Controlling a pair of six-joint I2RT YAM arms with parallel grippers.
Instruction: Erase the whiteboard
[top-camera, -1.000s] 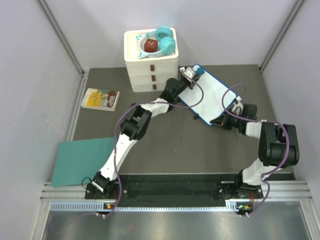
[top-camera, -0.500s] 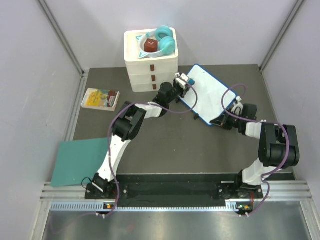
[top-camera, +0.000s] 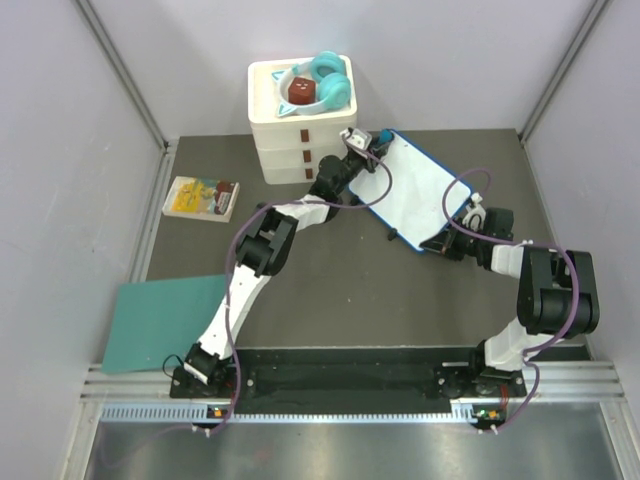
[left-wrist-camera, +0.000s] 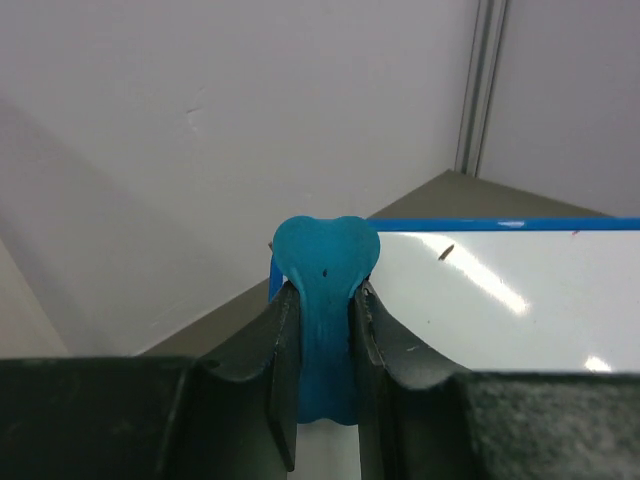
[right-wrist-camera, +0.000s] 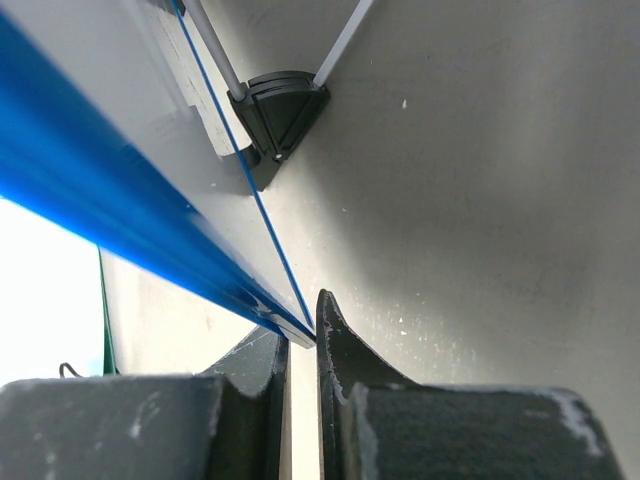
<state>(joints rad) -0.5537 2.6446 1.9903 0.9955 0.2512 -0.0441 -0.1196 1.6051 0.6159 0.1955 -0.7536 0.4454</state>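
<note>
The whiteboard (top-camera: 420, 190), white with a blue rim, lies slanted at the back right of the table. My left gripper (top-camera: 368, 142) is at its far left corner, shut on a blue eraser (left-wrist-camera: 325, 270). The eraser's rounded tip sticks out past the fingers, over the board's corner (left-wrist-camera: 500, 300). A small dark mark (left-wrist-camera: 446, 251) shows on the white surface near the far rim. My right gripper (top-camera: 457, 236) is at the board's near right end, its jaws shut on the blue rim (right-wrist-camera: 120, 190). A black foot (right-wrist-camera: 275, 110) shows under the board.
A white drawer box (top-camera: 300, 135) with teal headphones (top-camera: 330, 82) on top stands just left of the board. A yellow booklet (top-camera: 201, 197) lies at the left, and a teal sheet (top-camera: 165, 320) at the near left. Walls close in at the back and sides.
My left gripper has slid with the eraser from the board's far end to its left edge, then up to the far left corner. The right arm and the board have stayed still.
</note>
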